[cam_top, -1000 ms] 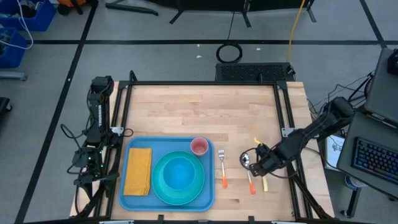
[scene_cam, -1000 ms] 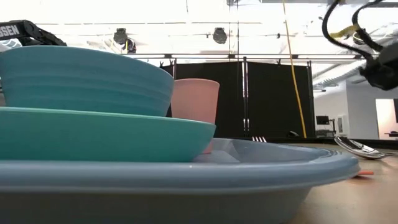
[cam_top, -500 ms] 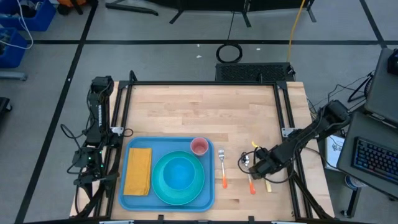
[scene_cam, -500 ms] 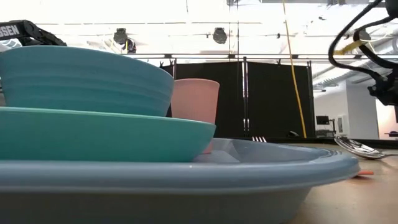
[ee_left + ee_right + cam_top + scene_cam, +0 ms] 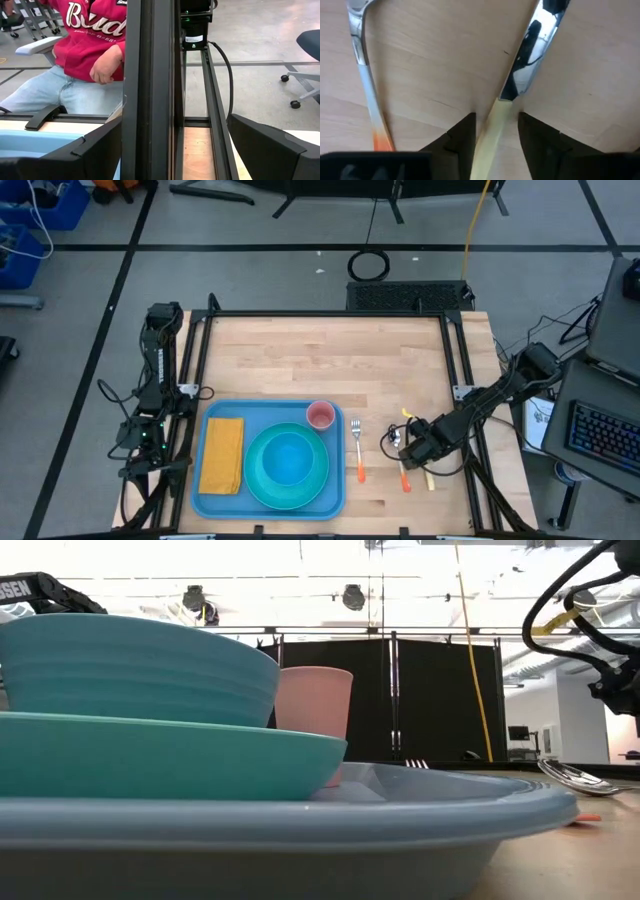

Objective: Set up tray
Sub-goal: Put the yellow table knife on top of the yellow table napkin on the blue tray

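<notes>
The light-blue tray [image 5: 334,482] lies at the table's near left and holds a yellow napkin [image 5: 222,453], a teal plate [image 5: 262,483] with a blue bowl [image 5: 288,459] on it, and a pink cup [image 5: 320,416]. To its right lie an orange-handled fork [image 5: 356,448], an orange-handled spoon [image 5: 361,65] and a yellow-handled knife [image 5: 534,47], all flat on the wood. My right gripper [image 5: 496,132] points down over the knife, open, one finger on each side of the handle. My left gripper [image 5: 185,155] waits open at the table's left edge. My right gripper comes from above, pointing down, with its fingers [image 5: 464,134] across the knife. They stand close on both sides of the yellow handle [image 5: 495,120], just behind the blade. I cannot tell whether they touch it. The knife lies flat on the table.
Black frame rails [image 5: 462,370] run along the table's edges. Bare wood [image 5: 320,355] fills the far half. A person in a red top [image 5: 95,35] sits beyond the near edge. In the low view the tray's rim [image 5: 300,830] fills the foreground.
My right gripper has gone down toward the knife and a little toward the table's near left, tipping steeper. Knife, spoon and fork have kept their places.
</notes>
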`<state>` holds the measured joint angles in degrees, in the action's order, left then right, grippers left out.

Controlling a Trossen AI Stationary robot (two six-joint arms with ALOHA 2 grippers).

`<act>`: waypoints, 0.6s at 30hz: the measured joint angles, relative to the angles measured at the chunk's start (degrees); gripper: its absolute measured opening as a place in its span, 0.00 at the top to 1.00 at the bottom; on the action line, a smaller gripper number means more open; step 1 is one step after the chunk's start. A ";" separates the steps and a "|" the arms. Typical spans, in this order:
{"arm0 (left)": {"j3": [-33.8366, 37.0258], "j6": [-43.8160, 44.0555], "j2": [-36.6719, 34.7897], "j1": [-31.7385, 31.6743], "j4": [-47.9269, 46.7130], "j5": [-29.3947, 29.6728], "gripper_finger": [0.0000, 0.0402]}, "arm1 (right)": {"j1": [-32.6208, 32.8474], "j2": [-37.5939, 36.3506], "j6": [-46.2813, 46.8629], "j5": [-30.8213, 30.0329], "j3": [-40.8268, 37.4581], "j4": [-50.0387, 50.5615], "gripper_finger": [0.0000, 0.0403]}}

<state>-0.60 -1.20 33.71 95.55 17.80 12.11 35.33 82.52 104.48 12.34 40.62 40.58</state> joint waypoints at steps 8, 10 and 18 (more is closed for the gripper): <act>0.00 -0.02 0.02 0.02 0.00 -0.02 0.13 | 0.01 -0.70 -5.51 2.79 -0.14 -0.62 0.94; 0.00 0.00 0.00 0.00 0.00 0.00 0.12 | 0.07 -1.75 -7.83 1.39 -0.20 -0.91 0.94; 0.00 0.00 0.02 0.01 0.00 -0.02 0.13 | 0.04 -6.41 -9.88 -5.02 -0.17 -3.74 0.94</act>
<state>-0.60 -1.20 33.73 95.55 17.80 12.10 35.38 76.11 94.59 7.31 40.45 36.84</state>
